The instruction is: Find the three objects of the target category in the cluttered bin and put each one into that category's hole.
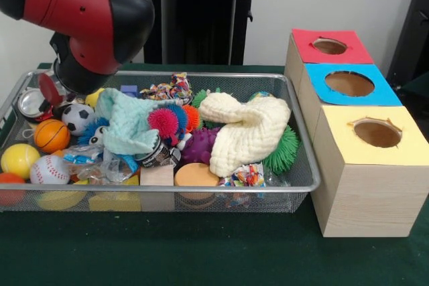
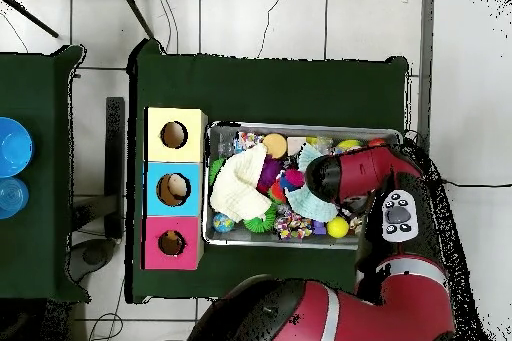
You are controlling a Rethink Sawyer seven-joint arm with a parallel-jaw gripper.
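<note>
The silver wire mesh bin (image 1: 295, 98) sits on the green table, full of mixed toys; it also shows in the overhead view (image 2: 300, 129). The hole in the red card face (image 1: 329, 46) is on the far wooden box of a row of three, right of the bin, and shows in the overhead view (image 2: 171, 243). My red and black arm (image 1: 87, 18) hangs over the bin's far left corner. Its black end (image 1: 74, 75) dips among the toys there, and the gripper's red finger shows at its left. In the overhead view the arm (image 2: 350, 172) covers that end of the bin.
The blue-faced hole (image 1: 349, 84) and the yellow-faced hole (image 1: 377, 133) are nearer the camera. The bin holds a cream knit cloth (image 1: 244, 132), a teal cloth (image 1: 131, 122), a basketball (image 1: 51, 135), a soccer ball (image 1: 78, 118), a baseball (image 1: 49, 169), spiky balls and wooden blocks.
</note>
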